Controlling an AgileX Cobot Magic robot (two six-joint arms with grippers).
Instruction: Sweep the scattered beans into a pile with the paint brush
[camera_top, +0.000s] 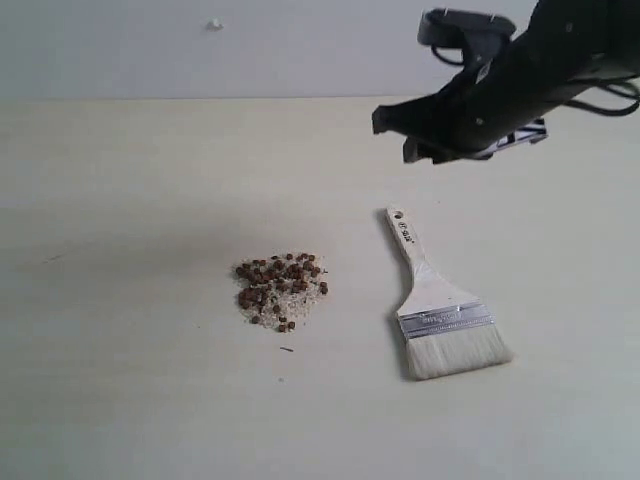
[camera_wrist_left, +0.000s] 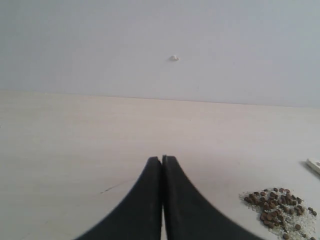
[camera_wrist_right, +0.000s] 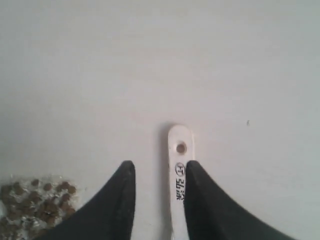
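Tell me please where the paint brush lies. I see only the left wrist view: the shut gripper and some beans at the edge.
Observer: The paint brush lies flat on the table, beside the beans and apart from them, on the right arm's side.
Operator: Does the right gripper hold it?
Observer: No. The right gripper is open; the handle end with its hole shows between its fingers in the right wrist view.
Operator: Is it down at the table?
Observer: The exterior view shows it raised above the handle end, clear of the brush.
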